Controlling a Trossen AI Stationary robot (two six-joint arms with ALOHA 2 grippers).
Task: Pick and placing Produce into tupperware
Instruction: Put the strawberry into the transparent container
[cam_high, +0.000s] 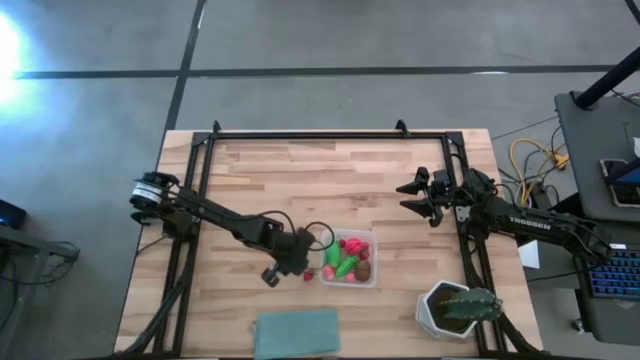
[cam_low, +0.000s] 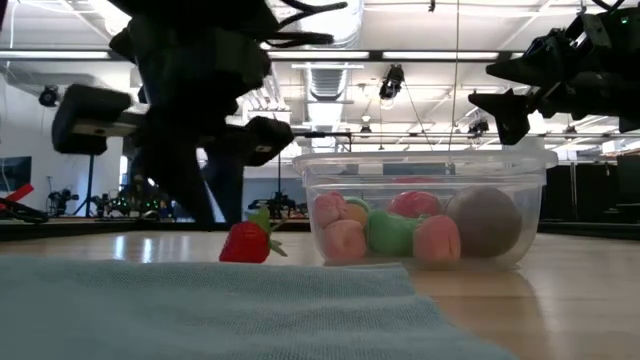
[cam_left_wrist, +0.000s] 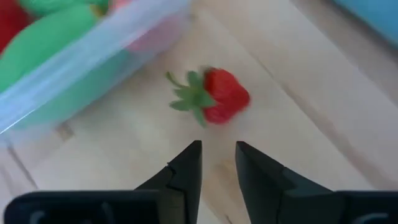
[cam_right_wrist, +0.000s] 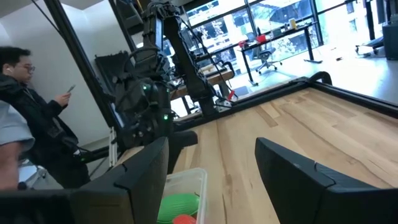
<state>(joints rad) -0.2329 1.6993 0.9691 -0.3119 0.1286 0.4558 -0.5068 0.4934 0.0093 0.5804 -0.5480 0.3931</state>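
The clear tupperware (cam_high: 350, 258) (cam_low: 425, 215) stands on the table and holds green, pink, red and brown produce pieces. A small red strawberry (cam_left_wrist: 217, 96) (cam_low: 245, 243) with a green leafy top lies on the wood just left of the box (cam_left_wrist: 74, 62). My left gripper (cam_left_wrist: 217, 155) (cam_high: 300, 255) hovers just short of the strawberry, fingers a narrow gap apart, touching nothing. My right gripper (cam_high: 425, 195) (cam_right_wrist: 211, 162) waits about half open above the table's right side, well off the box (cam_right_wrist: 183, 199).
A folded teal cloth (cam_high: 297, 333) (cam_low: 200, 310) lies at the near edge. A white pot with a green plant (cam_high: 455, 310) stands at the near right corner. Black frame rails (cam_high: 330, 133) border the table. A person (cam_right_wrist: 25, 124) stands beyond the table's left side.
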